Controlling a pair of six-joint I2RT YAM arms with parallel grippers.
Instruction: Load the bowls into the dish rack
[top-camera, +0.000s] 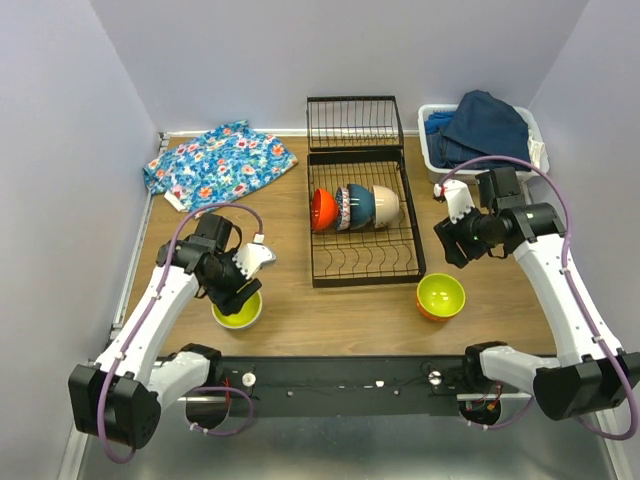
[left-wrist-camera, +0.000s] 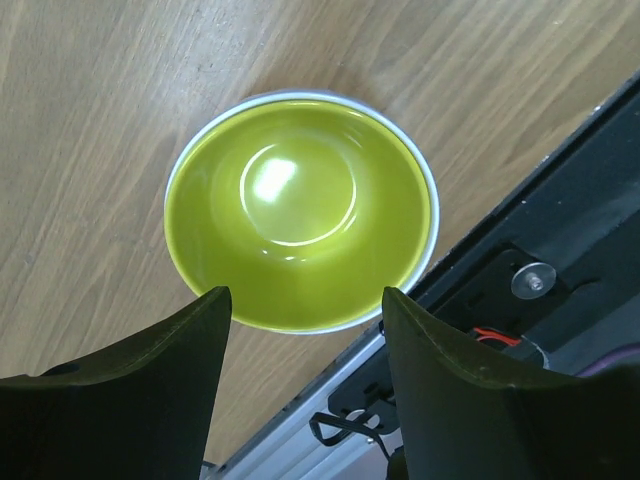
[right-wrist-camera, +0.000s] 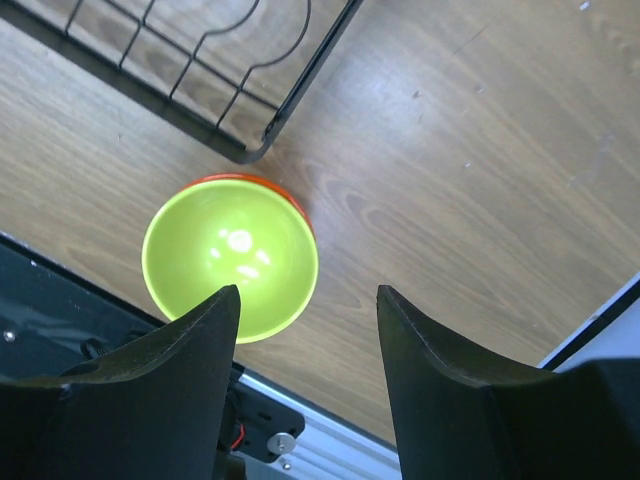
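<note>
The black wire dish rack (top-camera: 364, 262) stands mid-table with its end panel (top-camera: 354, 123) upright at the back. A red-orange, a blue-white patterned, a dark blue and a beige bowl (top-camera: 352, 207) stand in its slots. A yellow-green bowl (top-camera: 238, 312) sits near the front left; my left gripper (top-camera: 236, 287) hovers open just above it, and the bowl also shows in the left wrist view (left-wrist-camera: 300, 212). An orange bowl with lime inside (top-camera: 441, 296) sits front right, also in the right wrist view (right-wrist-camera: 230, 257). My right gripper (top-camera: 462, 242) is open and empty, above and right of it.
A floral cloth (top-camera: 218, 164) lies at the back left. A white bin of blue clothes (top-camera: 484, 135) stands at the back right. The black base rail (top-camera: 340, 377) runs along the near edge, close to both loose bowls. The rack's corner (right-wrist-camera: 245, 150) shows in the right wrist view.
</note>
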